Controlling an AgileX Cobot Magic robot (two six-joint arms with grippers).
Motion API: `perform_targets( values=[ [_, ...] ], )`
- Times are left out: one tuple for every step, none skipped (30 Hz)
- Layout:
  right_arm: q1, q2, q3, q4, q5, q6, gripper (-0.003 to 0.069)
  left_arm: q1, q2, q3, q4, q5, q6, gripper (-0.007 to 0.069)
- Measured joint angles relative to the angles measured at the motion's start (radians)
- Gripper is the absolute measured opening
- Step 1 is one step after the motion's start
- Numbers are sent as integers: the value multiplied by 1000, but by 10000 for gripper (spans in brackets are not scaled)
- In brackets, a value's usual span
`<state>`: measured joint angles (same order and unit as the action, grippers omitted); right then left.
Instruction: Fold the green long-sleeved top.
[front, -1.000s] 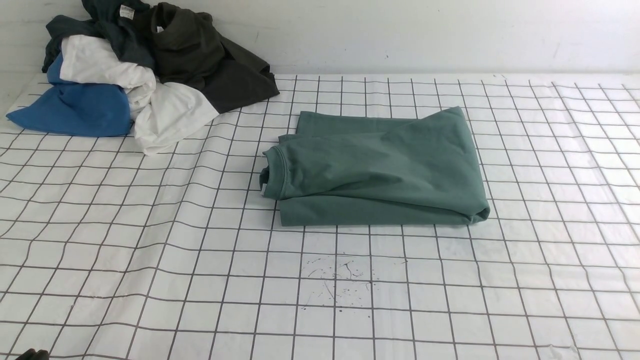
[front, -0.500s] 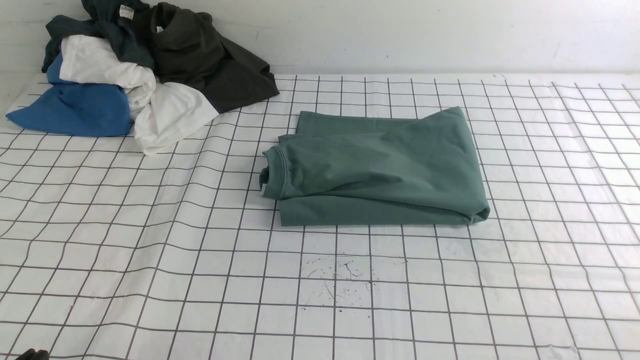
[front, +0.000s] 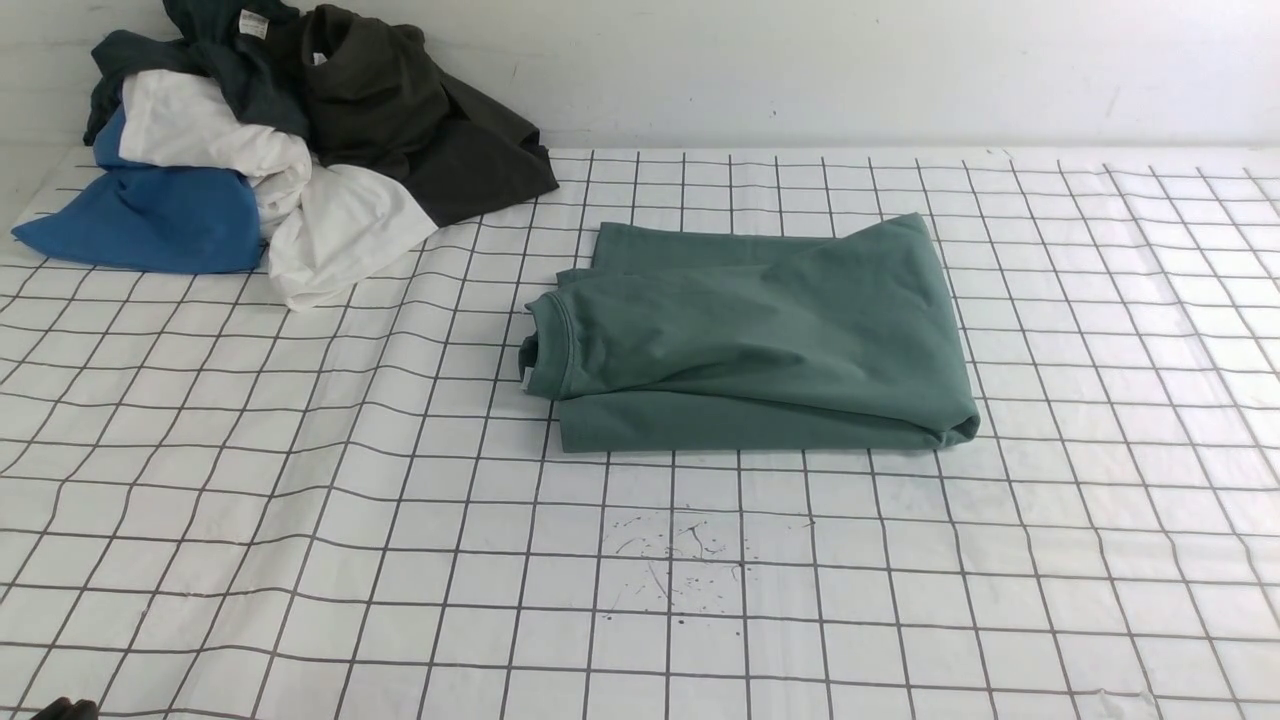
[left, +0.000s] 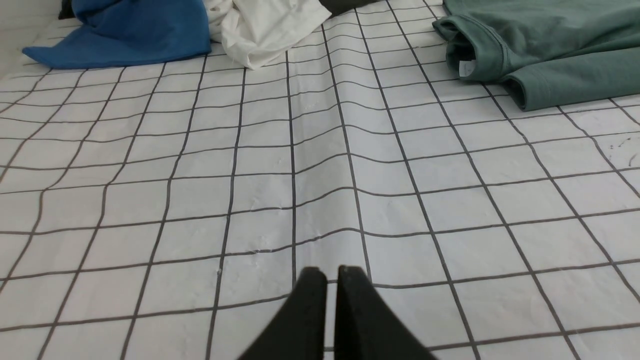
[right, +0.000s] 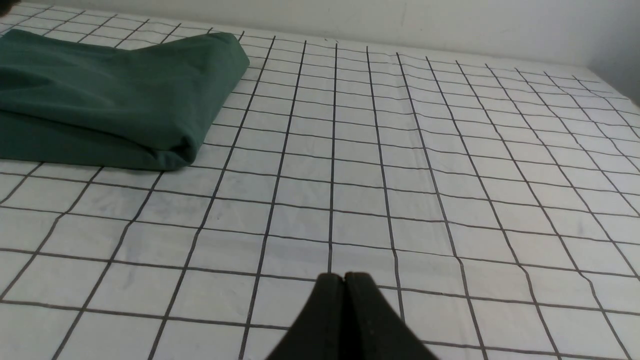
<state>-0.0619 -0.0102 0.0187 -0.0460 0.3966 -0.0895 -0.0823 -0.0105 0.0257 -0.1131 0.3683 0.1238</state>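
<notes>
The green long-sleeved top (front: 760, 335) lies folded into a compact rectangle on the checked table cloth, its ribbed neck towards the left. It also shows in the left wrist view (left: 540, 50) and the right wrist view (right: 110, 95). My left gripper (left: 325, 272) hovers over bare cloth well short of the top, its black jaws nearly together with a thin gap and nothing between them. My right gripper (right: 344, 277) is shut and empty over bare cloth, to the right of the top. A dark bit of the left arm (front: 62, 710) shows at the front view's bottom left corner.
A heap of clothes sits at the far left against the wall: a blue garment (front: 150, 220), a white one (front: 300, 200), a dark olive-black one (front: 420, 130). Ink specks (front: 680, 560) mark the cloth in front of the top. The white wall (front: 800, 70) runs behind.
</notes>
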Motion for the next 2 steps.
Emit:
perform_targets(
  values=[
    [0,0,0,0,0,0,-14,0,0,0,0,0,0,15],
    [0,0,0,0,0,0,-14,0,0,0,0,0,0,15]
  ],
)
